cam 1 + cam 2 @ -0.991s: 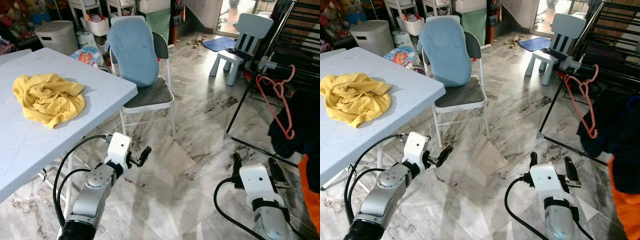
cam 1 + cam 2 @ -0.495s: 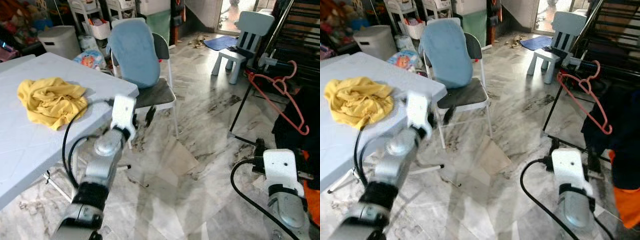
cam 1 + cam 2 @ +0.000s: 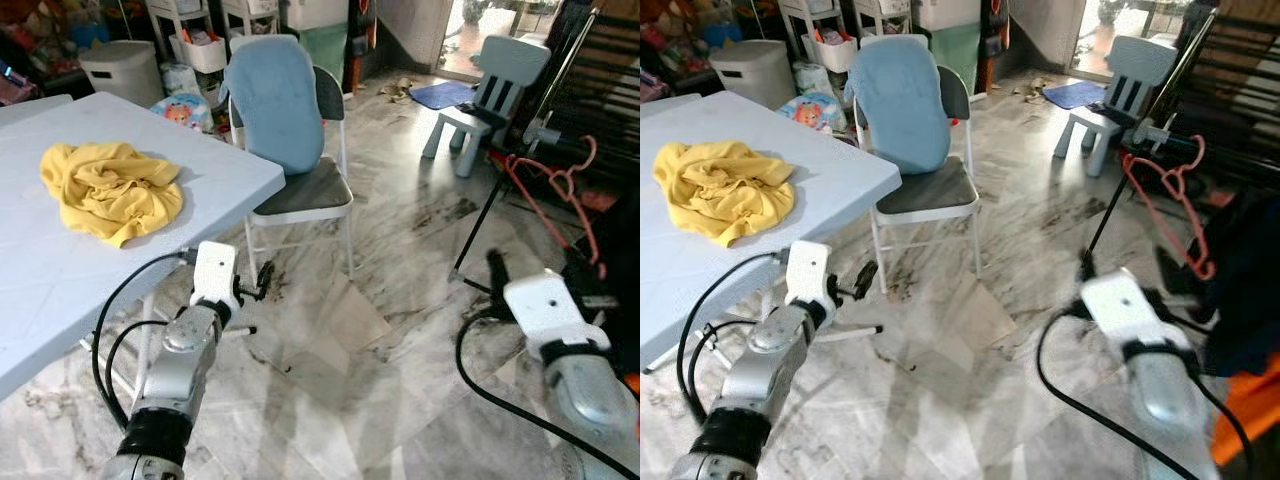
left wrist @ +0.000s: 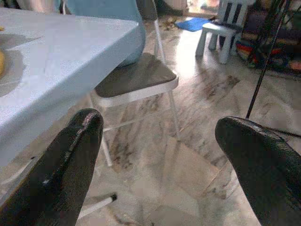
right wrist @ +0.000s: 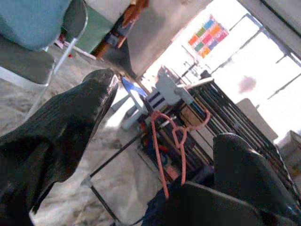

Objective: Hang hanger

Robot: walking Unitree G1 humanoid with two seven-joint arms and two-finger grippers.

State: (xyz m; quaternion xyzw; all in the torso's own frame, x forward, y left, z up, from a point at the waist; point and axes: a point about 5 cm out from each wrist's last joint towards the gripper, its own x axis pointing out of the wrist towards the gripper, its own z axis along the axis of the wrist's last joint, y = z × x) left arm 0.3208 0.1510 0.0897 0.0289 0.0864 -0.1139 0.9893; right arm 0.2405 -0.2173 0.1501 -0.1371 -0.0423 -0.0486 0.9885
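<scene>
The left gripper (image 4: 157,155) hangs with its black fingers spread wide and empty, beside and higher than the white plastic table (image 3: 60,270). The right gripper (image 5: 160,155) is likewise spread wide, holding nothing, near the black metal drying rack (image 3: 1140,130). A folding chair with a blue cushion (image 3: 285,120) stands on grey-veined marble floor (image 3: 390,290). The thin coral-pink wire hanger (image 3: 1165,200) hangs on the rack, beside dark clothing.

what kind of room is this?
Likely a lived-in home utility or laundry corner: a drying rack with a pink hanger on it, a yellow garment on a white folding table, and a child's chair on marble floor.
</scene>
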